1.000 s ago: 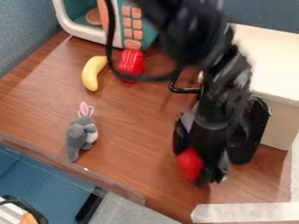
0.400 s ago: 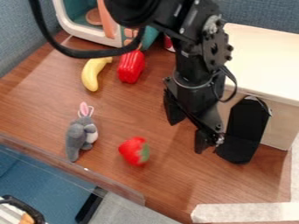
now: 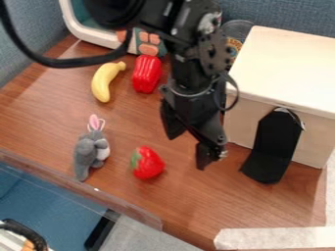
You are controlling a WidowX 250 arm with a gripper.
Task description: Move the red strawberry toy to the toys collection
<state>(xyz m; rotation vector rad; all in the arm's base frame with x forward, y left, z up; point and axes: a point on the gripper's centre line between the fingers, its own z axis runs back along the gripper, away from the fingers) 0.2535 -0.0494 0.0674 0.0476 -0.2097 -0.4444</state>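
The gripper (image 3: 188,147) hangs over the middle of the table with its two fingers spread apart and nothing between them. Down and to the left of it, the red strawberry toy (image 3: 150,163) lies on the wood, its green leafy end pointing left. A grey plush rabbit (image 3: 90,151) with pink ears lies to the strawberry's left, a short stretch of table between the two. Farther back are a yellow banana (image 3: 103,82) and a red pepper (image 3: 146,73), side by side.
A pale wooden box (image 3: 288,73) occupies the right side, with a black stand (image 3: 272,144) at its front. A toy microwave (image 3: 98,34) is at the back left. The table's front edge (image 3: 85,188) has a clear strip.
The gripper has moved left and up, away from where it was around the strawberry. The strawberry has moved left out of it and turned, its green end swinging from right to left.
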